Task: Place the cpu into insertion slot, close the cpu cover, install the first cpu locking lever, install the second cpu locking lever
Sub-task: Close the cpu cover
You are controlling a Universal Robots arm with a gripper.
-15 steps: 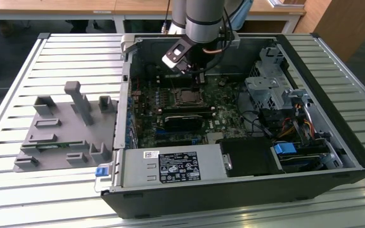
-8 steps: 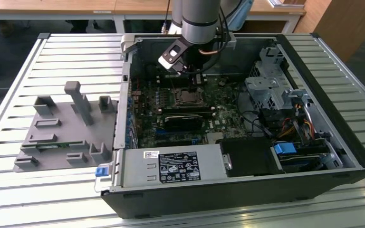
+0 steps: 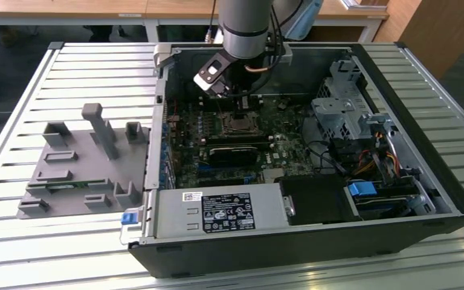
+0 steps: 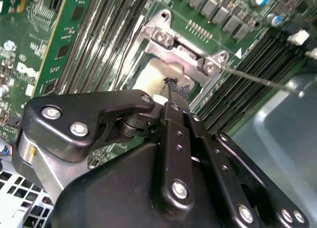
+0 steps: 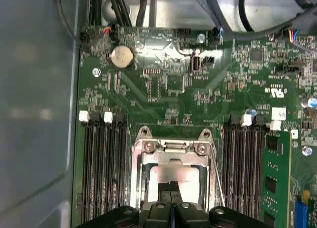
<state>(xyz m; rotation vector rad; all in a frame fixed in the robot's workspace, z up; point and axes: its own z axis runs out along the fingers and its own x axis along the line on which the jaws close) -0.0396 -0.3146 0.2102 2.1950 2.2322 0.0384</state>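
Gripper [image 4: 174, 85] closed tight, tip over cpu [image 4: 148, 75], cpu in insertion slot [image 5: 134, 161]

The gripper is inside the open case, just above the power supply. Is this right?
Not quite: the gripper is inside the open case, but just above the insertion slot, not the power supply. The first wrist view shows this.
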